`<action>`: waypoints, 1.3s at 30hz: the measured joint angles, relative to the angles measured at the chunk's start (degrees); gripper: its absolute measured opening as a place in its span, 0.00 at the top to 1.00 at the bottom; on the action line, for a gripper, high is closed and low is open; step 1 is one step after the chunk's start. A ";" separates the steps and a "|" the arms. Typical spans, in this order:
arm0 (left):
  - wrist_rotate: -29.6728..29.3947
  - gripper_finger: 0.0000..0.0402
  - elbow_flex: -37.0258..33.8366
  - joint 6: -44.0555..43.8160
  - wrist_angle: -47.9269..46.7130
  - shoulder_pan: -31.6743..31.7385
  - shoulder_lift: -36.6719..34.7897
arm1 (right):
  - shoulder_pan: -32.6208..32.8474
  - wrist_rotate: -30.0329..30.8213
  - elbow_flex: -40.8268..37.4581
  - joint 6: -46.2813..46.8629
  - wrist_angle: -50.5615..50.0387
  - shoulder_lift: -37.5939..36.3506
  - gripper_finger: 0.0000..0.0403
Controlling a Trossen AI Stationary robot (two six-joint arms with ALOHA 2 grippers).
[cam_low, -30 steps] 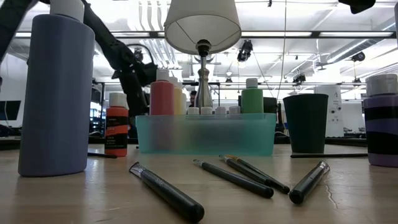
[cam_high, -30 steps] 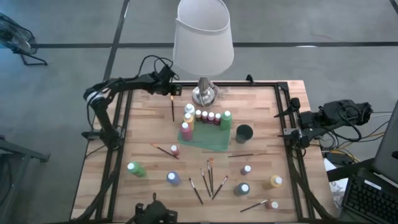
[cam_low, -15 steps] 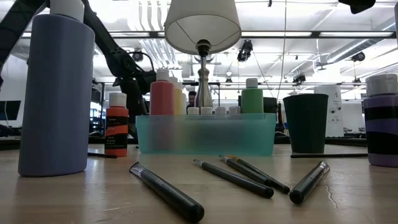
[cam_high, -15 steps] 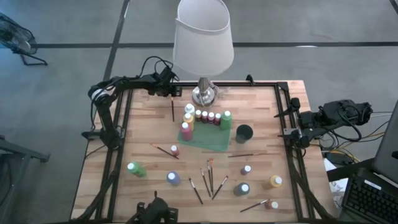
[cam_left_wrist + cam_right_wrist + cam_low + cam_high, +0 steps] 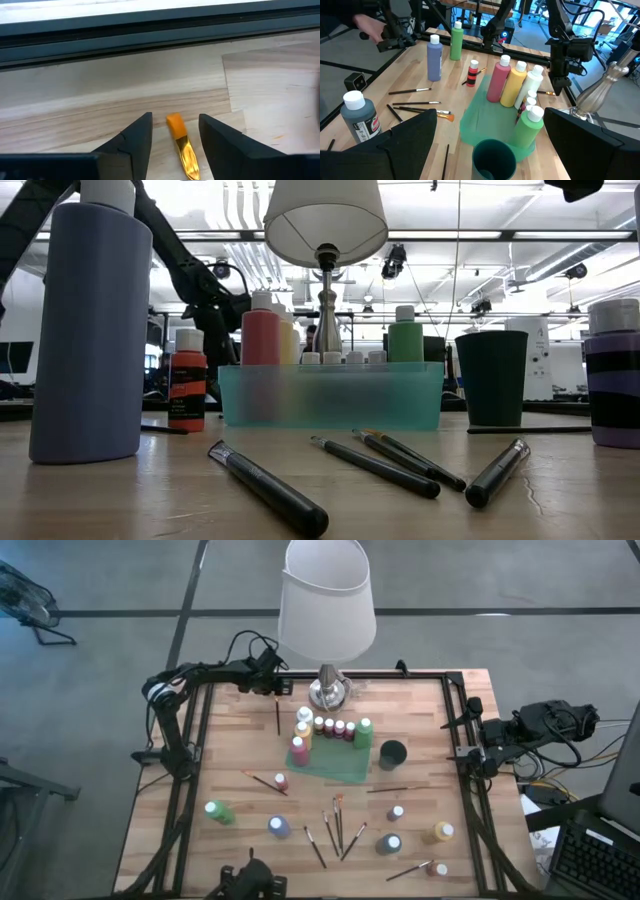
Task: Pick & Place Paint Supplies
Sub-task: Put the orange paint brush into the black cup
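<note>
A thin paintbrush (image 5: 277, 715) lies on the wood at the table's far left, pointing toward the far edge. My left gripper (image 5: 276, 692) slants down over its far end. In the left wrist view the fingers (image 5: 175, 132) stand open on either side of the brush's orange bristles and gold ferrule (image 5: 182, 147), with a gap on each side. Several paint bottles (image 5: 330, 726) stand in a teal tray (image 5: 345, 768). My right gripper (image 5: 490, 150) waits open, raised over the table's right side.
A white-shaded lamp (image 5: 327, 610) stands at the far middle and a dark cup (image 5: 392, 753) right of the tray. Loose bottles (image 5: 218, 810) and several brushes (image 5: 335, 825) lie over the near half. A black rail (image 5: 150, 35) runs along the far edge.
</note>
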 joint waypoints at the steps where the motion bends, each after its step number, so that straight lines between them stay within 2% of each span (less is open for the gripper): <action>1: -0.02 0.59 0.00 0.31 -0.20 -0.05 0.00 | -0.01 0.00 0.00 0.01 0.01 0.00 0.10; 26: -7.68 0.60 -1.58 0.21 0.85 -4.13 0.02 | 0.01 0.00 0.00 0.01 0.01 0.00 0.10; 39: -8.55 0.81 -2.95 -1.15 3.77 -4.11 -0.02 | -0.01 0.00 0.00 0.01 0.00 0.00 0.10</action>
